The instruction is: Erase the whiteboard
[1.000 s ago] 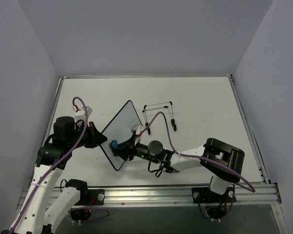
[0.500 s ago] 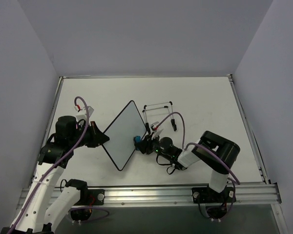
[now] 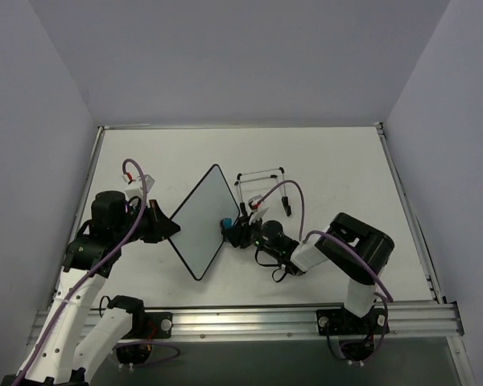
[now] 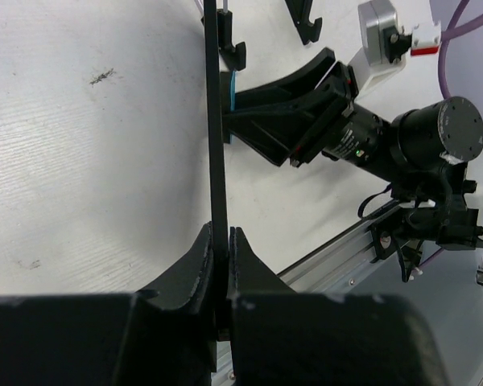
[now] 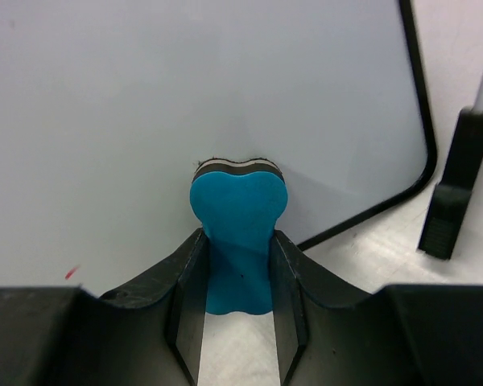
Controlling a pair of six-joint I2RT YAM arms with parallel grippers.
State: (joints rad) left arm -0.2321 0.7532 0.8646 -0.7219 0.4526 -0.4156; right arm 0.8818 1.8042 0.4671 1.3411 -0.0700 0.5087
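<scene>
Eraser (image 5: 237,229) slid rightward; touching whiteboard (image 5: 145,104).

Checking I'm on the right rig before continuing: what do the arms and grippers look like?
Both the left arm and right arm have white shells with black joint housings. A purple cable loops along each. The left gripper and right gripper are black, with flat tapered fingers. A small white block with a red-marked plug sits on the right wrist.

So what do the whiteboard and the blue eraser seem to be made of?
The whiteboard: smooth white face with a faint sheen, probably coated sheet; its thin black rim looks like plastic. The eraser: matte blue body, plastic or dense foam, with pale and dark layers at its tip, likely felt.
</scene>
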